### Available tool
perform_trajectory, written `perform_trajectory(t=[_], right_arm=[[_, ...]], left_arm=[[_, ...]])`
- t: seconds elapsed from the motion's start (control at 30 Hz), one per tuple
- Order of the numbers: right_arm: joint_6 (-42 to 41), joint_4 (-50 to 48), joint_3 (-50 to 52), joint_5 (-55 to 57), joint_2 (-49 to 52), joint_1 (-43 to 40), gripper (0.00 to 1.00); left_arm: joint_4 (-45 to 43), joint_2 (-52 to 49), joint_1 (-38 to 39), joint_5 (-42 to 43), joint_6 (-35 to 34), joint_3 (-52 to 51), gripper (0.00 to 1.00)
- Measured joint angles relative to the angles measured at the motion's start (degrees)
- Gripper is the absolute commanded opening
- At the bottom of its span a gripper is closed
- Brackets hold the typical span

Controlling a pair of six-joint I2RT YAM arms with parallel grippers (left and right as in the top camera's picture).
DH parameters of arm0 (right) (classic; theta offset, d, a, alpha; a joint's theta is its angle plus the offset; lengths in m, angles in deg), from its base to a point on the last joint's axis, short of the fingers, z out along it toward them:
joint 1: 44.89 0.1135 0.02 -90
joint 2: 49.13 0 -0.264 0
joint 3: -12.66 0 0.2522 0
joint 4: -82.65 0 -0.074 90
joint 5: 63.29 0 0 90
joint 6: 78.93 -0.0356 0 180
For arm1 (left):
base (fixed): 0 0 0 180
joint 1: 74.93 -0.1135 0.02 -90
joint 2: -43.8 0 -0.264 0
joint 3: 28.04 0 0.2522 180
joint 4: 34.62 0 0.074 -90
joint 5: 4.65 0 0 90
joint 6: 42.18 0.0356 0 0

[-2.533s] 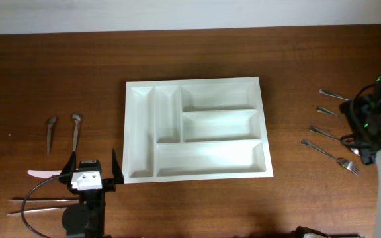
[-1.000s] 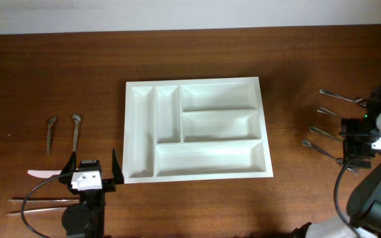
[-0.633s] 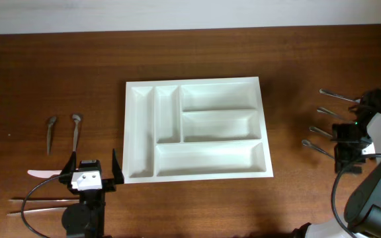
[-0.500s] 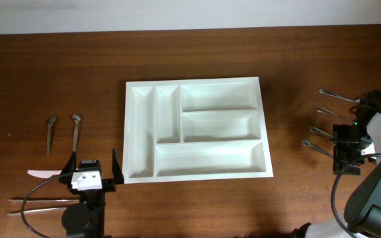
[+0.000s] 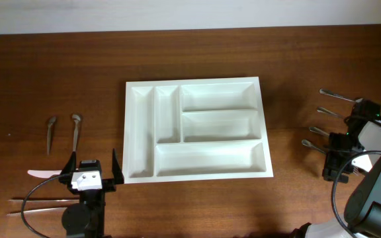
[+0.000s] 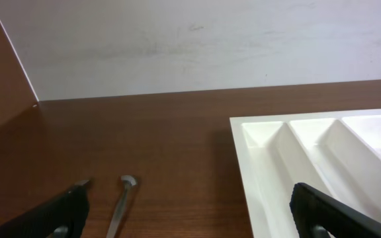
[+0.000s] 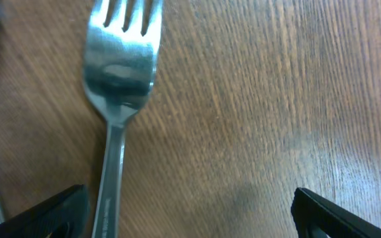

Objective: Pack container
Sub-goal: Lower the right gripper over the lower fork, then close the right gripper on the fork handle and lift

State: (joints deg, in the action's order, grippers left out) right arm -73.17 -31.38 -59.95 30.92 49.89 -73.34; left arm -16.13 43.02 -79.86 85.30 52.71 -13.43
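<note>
- Two claws in view, both released, nothing between the fingers of either.
- Left gripper [image 5: 93, 161] sits in the lower left of the overhead frame, just off the container's lower-left corner, fingers spread wide.
- Container [image 5: 207, 158] lies flat mid-frame on the wooden table [image 5: 45, 66]: two narrow compartments on its left side, three wide ones stacked on its right, all bare.
- Left wrist view: left gripper [image 6: 194, 223] shows only its two dark fingertips in the bottom corners. The container [image 6: 270, 142] fills the lower right and a spoon [image 6: 121, 198] lies at lower left.
- Two spoons [image 5: 77, 129] lie side by side left of the container, well apart from it. A white flat piece [image 5: 42, 174] and two thin pale sticks [image 5: 32, 205] lie below them (can't tell what the sticks are).
- Right gripper [image 5: 336, 164] is at the right edge of the overhead frame, down low over the row of forks [image 5: 328, 111], whose handles point toward the container.
- Right wrist view: right gripper [image 7: 190, 225] is close above the wood, fingertips in both bottom corners. One fork [image 7: 121, 59] lies flat, tines at the top of the frame, handle running down beside the lower-left fingertip. Can't tell if they touch.
</note>
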Motion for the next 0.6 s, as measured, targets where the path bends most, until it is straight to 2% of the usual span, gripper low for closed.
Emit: perform_trajectory(t=[0.3,0.6], right_arm=[[1.4,-5.8,0.3,-0.2,0.0,0.0,0.99],[1.9,-5.8,0.3,-0.2,0.0,0.0,0.99]], left_arm=[[0.0,0.0,0.0,0.0,0.0,0.0,0.99],[0.0,0.0,0.0,0.0,0.0,0.0,0.99]])
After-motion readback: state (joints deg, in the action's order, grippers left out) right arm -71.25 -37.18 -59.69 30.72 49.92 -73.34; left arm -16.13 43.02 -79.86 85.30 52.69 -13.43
